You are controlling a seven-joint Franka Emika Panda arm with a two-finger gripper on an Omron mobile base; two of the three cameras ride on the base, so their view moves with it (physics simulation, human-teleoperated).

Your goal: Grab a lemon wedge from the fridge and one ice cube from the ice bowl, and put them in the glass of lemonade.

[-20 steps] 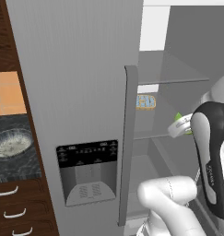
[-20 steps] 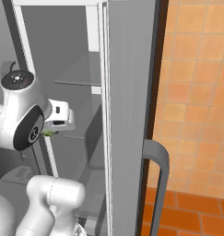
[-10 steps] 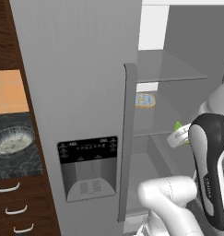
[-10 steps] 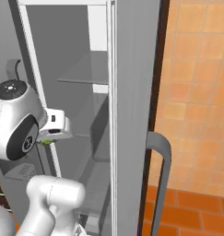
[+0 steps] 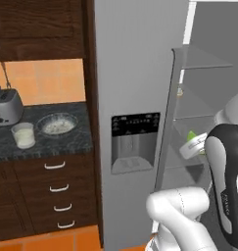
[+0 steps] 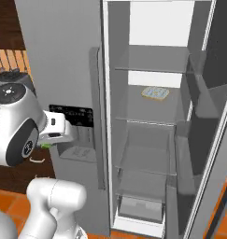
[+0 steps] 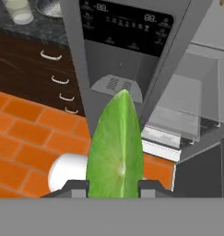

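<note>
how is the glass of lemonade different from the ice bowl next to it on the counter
The glass of lemonade is narrow and upright with pale whitish liquid; the ice bowl is wide and shallow with speckled whitish contents. The glass stands nearer the counter's front edge, the bowl further back towards the fridge. Both look clear and sit on the dark counter.
</note>
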